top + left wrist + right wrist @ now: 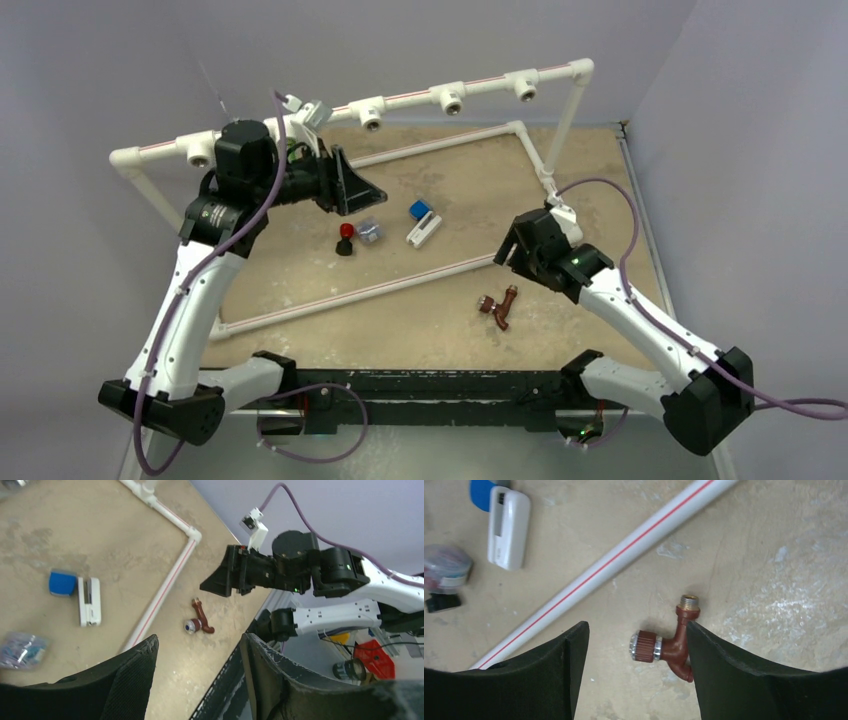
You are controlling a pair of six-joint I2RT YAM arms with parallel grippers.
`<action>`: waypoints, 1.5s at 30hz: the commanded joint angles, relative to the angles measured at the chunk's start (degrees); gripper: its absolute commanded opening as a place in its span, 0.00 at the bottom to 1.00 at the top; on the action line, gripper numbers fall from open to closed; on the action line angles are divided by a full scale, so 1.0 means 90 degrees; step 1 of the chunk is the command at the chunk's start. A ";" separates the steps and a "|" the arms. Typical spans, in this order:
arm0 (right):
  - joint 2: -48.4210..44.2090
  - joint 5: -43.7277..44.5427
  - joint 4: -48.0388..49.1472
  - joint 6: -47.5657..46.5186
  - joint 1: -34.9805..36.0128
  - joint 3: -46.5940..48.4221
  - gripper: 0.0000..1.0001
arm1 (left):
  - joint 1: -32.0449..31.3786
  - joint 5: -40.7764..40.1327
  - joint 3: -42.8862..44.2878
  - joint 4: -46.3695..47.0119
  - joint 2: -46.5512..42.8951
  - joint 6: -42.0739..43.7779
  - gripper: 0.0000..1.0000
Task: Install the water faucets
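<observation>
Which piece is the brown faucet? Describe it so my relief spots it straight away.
Start at the white pipe frame on the tan table and find its rail nearest the arm bases. Just outside that rail, right of centre, lies the reddish-brown faucet. Unlike the red-and-black knob and blue-white block inside the frame, it is a bent tap with a ribbed knob and brass thread.
</observation>
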 commanded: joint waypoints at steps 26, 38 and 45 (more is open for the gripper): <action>0.1602 -0.0090 0.0340 0.1487 0.0376 -0.1240 0.51 | -0.0594 0.0452 -0.3043 -0.0302 -0.1067 -0.0162 0.59; 0.2345 -0.0136 0.0642 0.1563 0.0661 -0.1344 0.16 | -0.0609 0.0196 -0.3568 -0.0287 -0.1051 -0.0177 0.59; 0.2017 -0.0278 0.0683 0.0905 0.0750 -0.1113 0.00 | -0.0633 -0.0231 -0.3713 -0.0428 -0.1135 -0.0343 0.59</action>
